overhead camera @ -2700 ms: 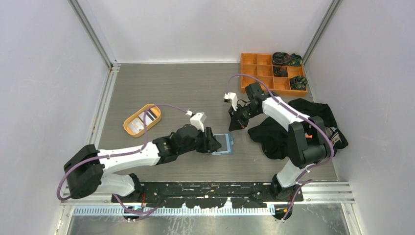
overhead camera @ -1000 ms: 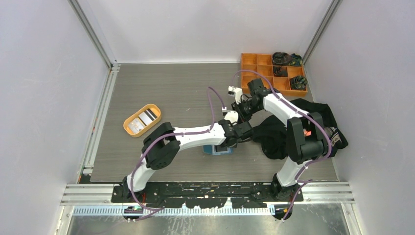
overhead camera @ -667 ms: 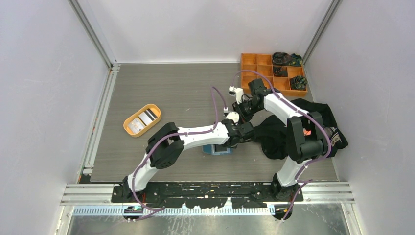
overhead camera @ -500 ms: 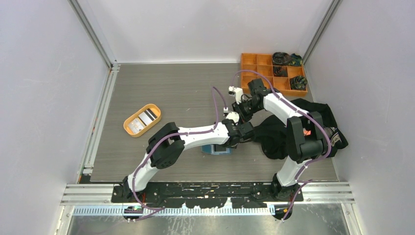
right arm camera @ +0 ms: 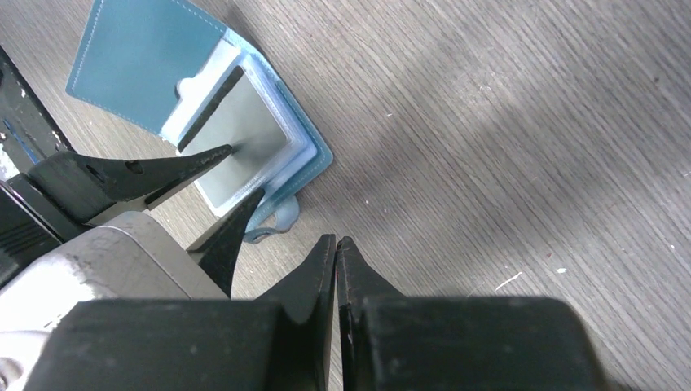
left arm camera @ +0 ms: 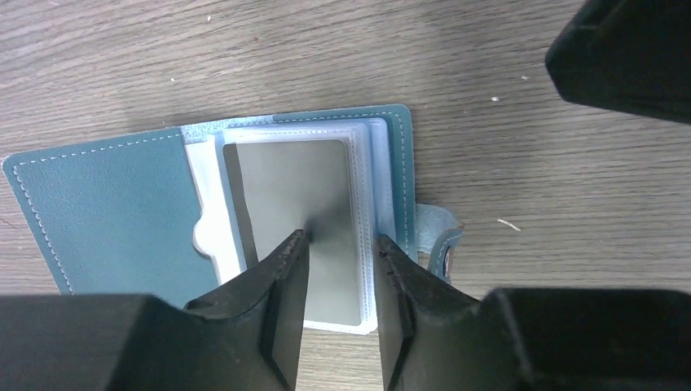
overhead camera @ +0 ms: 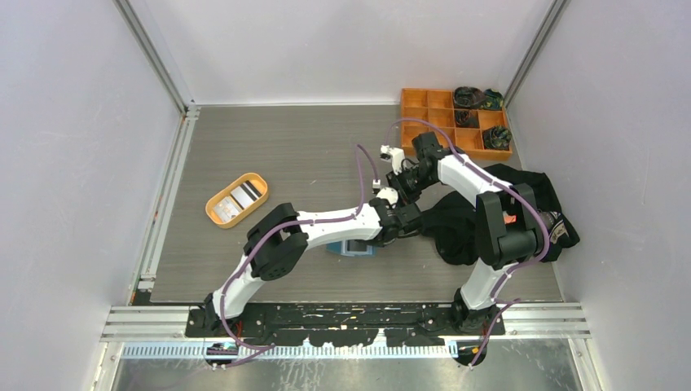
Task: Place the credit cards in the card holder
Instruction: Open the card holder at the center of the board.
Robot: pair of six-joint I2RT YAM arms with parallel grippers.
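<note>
Now against earlier: in the oldest top view the left arm lay low and reached the card holder (left arm camera: 106, 212) from its left. We now see it arched over the holder, with the wrist on the right-hand side.
Last half second: the blue patch showing under that arm sits slightly further left, and the right arm has barely shifted.
Card holder: open flat on the table (left arm camera: 530, 187). In the left wrist view the blue cover is spread to the left and the clear pockets are stacked to the right.
Grey card: the grey card (left arm camera: 293, 187) lies inside the top clear pocket.
Left gripper: the left gripper (left arm camera: 336, 240) has its jaws a narrow gap apart over the near part of that pocket, with nothing pinched between them (as far as we can see).
Right gripper: the right gripper (right arm camera: 336, 243) has its fingers pressed together and empty, over bare table just beside the holder.
Other credit cards: more credit cards (overhead camera: 244, 195) lie in the orange oval tray (overhead camera: 213, 218), well apart from both grippers.
Hidden: from above, the left arm covers most of the holder. We cannot tell whether the left tips touch the plastic.
</note>
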